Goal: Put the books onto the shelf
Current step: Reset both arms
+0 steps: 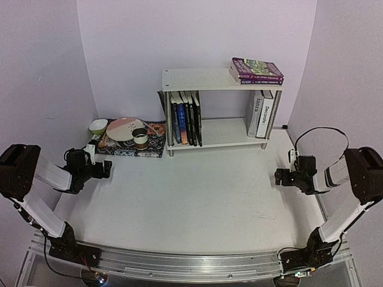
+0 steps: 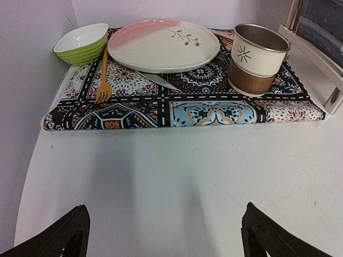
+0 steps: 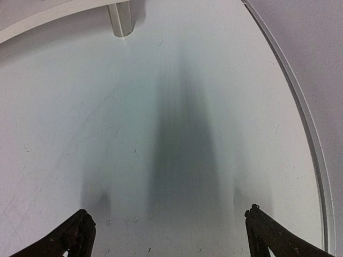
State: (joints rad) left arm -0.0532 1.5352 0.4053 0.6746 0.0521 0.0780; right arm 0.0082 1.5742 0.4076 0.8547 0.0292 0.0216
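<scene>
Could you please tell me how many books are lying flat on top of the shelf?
2, stacked at the right end of the shelf top: the upper purple paperback and the lower purple paperback under it. None seems hidden.

Shelf (image 1: pixel 197 79): white boards, smooth and matt; tube leg (image 3: pixel 120 19) finished in polished metal. Left of shelf: mat (image 2: pixel 182 110) of printed cloth; plate (image 2: pixel 161 48) and bowl (image 2: pixel 81 43) glazed, glossy. Atop shelf: books (image 1: pixel 256 70), glossy paper covers. Before shelf, table (image 3: pixel 161 134): matt white, fine scratches noted.
</scene>
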